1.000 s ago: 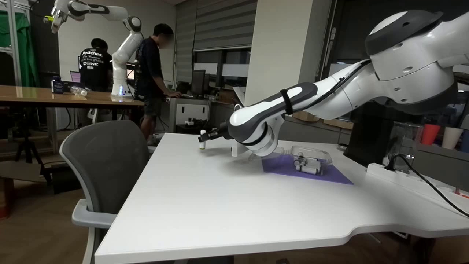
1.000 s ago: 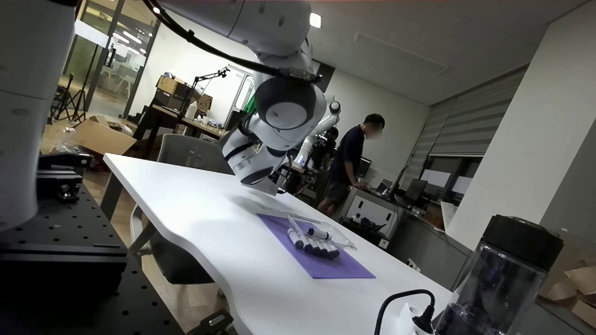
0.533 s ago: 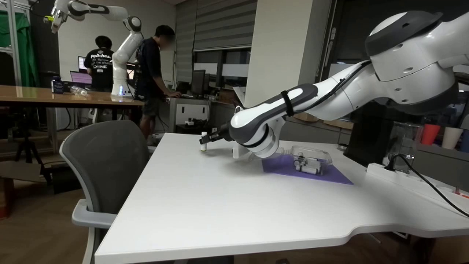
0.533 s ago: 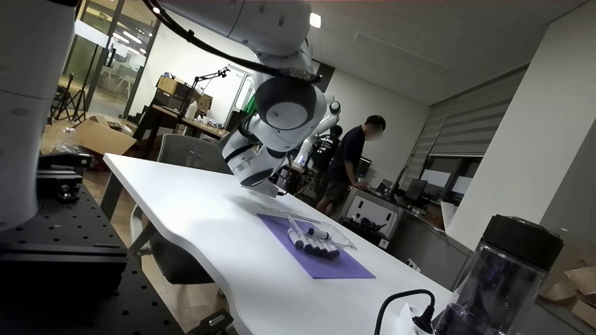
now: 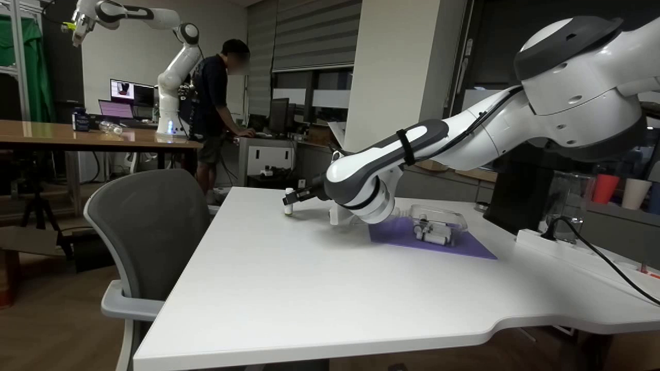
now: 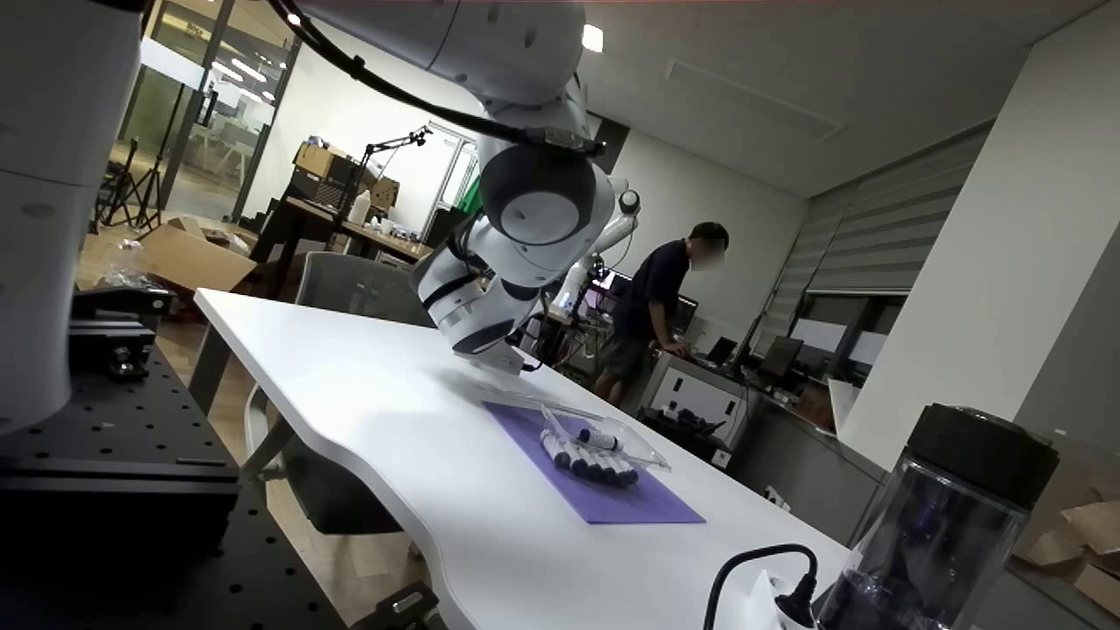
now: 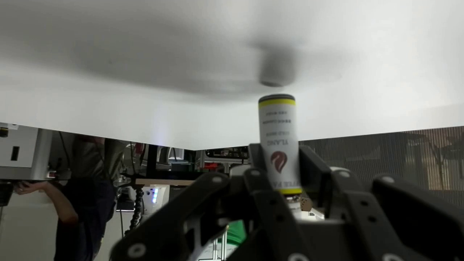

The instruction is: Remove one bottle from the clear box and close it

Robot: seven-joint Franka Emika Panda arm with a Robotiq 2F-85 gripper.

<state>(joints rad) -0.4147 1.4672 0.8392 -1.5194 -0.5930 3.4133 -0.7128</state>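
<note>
Wrist view, inverted: bottle (image 7: 278,134) right of centre, long axis near vertical with slight lean, dark base toward frame top, label print upside down. Strip of table (image 7: 174,119) visible between base and dim reflection. In an exterior view it is upright, white top (image 5: 289,190) up. Gripper (image 5: 290,198) clamped on it, pointing left, dipping slightly. Arm (image 5: 500,129) slopes from upper right down to left of centre. Clear box (image 5: 443,212) on purple mat (image 5: 472,247), right of centre, more small bottles (image 5: 434,238) inside.

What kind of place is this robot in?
Probably a robotics lab: another white jointed robot arm stands on a brown wooden-looking table, and a lit purplish rectangular computer screen shows beyond.
</note>
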